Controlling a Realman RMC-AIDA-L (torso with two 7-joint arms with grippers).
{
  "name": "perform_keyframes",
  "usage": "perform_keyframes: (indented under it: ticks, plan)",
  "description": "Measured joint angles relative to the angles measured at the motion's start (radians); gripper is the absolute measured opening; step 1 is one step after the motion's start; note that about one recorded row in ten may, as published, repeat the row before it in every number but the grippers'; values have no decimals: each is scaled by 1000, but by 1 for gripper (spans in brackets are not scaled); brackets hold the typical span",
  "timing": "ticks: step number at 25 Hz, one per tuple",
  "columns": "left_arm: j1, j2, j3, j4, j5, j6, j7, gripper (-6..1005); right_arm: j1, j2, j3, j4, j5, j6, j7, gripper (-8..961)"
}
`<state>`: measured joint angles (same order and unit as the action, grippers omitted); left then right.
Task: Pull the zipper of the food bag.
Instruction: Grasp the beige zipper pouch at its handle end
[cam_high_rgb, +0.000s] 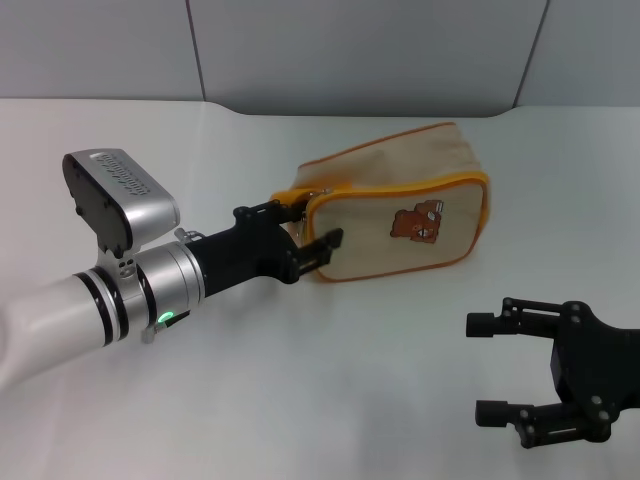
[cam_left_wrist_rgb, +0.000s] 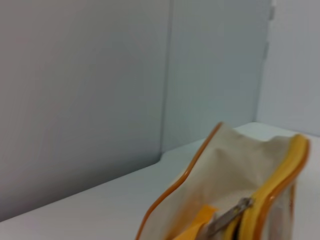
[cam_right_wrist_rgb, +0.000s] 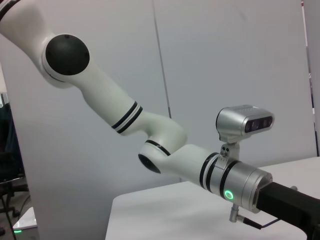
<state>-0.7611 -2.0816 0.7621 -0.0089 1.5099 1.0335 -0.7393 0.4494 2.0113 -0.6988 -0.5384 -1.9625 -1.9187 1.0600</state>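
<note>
The food bag (cam_high_rgb: 400, 180) lies on the white table, its bear print (cam_high_rgb: 418, 224) facing me. Its zipper (cam_high_rgb: 322, 193) runs along the top between orange-yellow trim, with the small silvery pull tab at the bag's left end. My left gripper (cam_high_rgb: 308, 226) is open at that end, one finger by the pull tab and the other in front of the bag's printed face. The left wrist view shows the bag (cam_left_wrist_rgb: 225, 160) close up with the zipper pull (cam_left_wrist_rgb: 229, 218) at its edge. My right gripper (cam_high_rgb: 483, 368) is open and empty, low at the front right, away from the bag.
The white table (cam_high_rgb: 300, 380) runs back to grey wall panels (cam_high_rgb: 350, 50). The right wrist view shows my left arm (cam_right_wrist_rgb: 165, 145) reaching over the table and none of the bag.
</note>
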Motion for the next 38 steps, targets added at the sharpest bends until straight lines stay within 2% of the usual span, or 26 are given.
perform_keyframes:
  ticks: [7,8,10,14,15,16,20,24,25,27,29,30,31,34,35,38]
  plan:
    - [11,0,-29,-2,3,-5,6,618,0,6,38,0,1,0,0,818]
    - [11,0,-23,-1,7,-1,6,599,0,12,63,0,2,0,0,818]
    - [11,0,-19,-1,9,8,6,349,0,18,93,-1,2,0,-1,817]
    - [16,0,-18,3,10,38,6,255,0,28,170,1,3,0,-11,816]
    - [19,0,-19,5,10,52,6,231,1,38,239,9,18,0,-35,816]
    - [19,0,-19,5,10,52,6,224,1,38,239,9,18,0,-35,816]
    - [27,0,-21,12,10,94,7,195,3,69,332,48,164,54,-157,815]
    - [67,5,7,79,31,183,-8,163,21,71,331,108,232,106,-288,814]
    - [109,12,59,171,60,257,-59,155,38,72,335,145,246,146,-399,814]
    - [120,15,82,209,72,279,-89,137,47,72,339,164,248,168,-454,814]
    - [146,27,134,295,95,319,-160,132,65,74,347,205,254,211,-561,813]
    - [155,43,158,329,104,352,-187,129,85,75,346,254,272,253,-680,813]
    - [155,43,158,329,104,352,-187,126,85,75,346,254,272,253,-680,813]
    - [158,68,163,349,104,414,-194,119,115,76,340,332,286,305,-856,813]
    - [157,71,163,357,105,423,-198,116,137,76,339,376,286,331,-963,812]
    - [152,70,166,394,123,423,-223,108,156,76,334,413,283,350,-1040,812]
